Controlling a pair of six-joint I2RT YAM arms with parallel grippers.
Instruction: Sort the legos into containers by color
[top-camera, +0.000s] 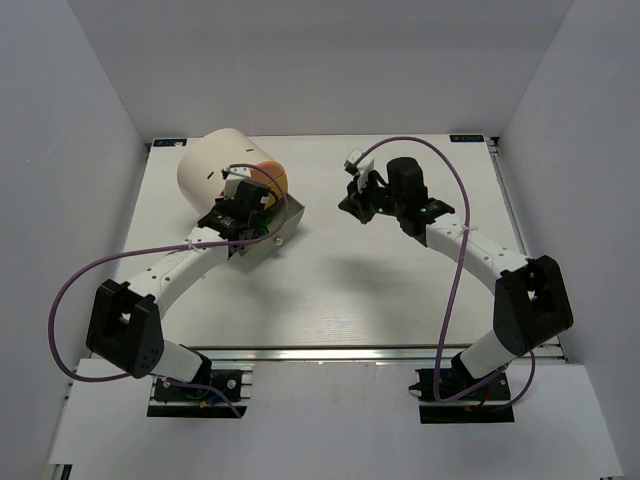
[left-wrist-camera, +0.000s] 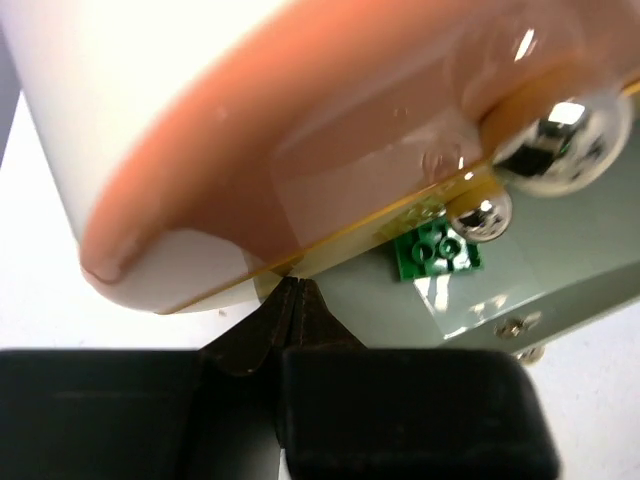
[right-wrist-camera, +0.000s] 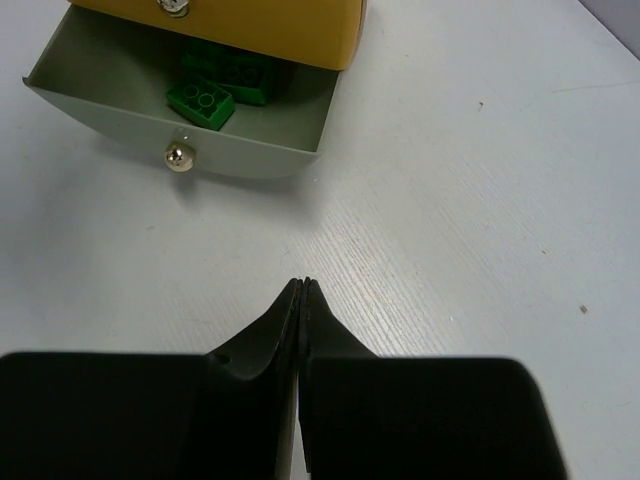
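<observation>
The cream drum (top-camera: 222, 165) lies on its side at the back left, its orange front (top-camera: 274, 181) facing right. Its grey drawer (top-camera: 291, 218) is pulled open. In the right wrist view the grey drawer (right-wrist-camera: 250, 160) holds green legos (right-wrist-camera: 203, 101) under a yellow drawer front (right-wrist-camera: 280, 30). In the left wrist view one green lego (left-wrist-camera: 437, 252) lies in the grey drawer (left-wrist-camera: 560, 250) below the orange front (left-wrist-camera: 330, 130). My left gripper (top-camera: 250, 206) (left-wrist-camera: 293, 285) is shut and empty, its tips at the drum's lower edge. My right gripper (top-camera: 347, 205) (right-wrist-camera: 303, 283) is shut and empty above bare table, right of the drawer. Orange-yellow and purple legos are out of view.
Round metal knobs (left-wrist-camera: 560, 145) stick out of the drawer fronts, one close to my left fingers; the grey drawer's knob (right-wrist-camera: 179, 155) faces my right gripper. White walls enclose the table (top-camera: 400, 290) on three sides.
</observation>
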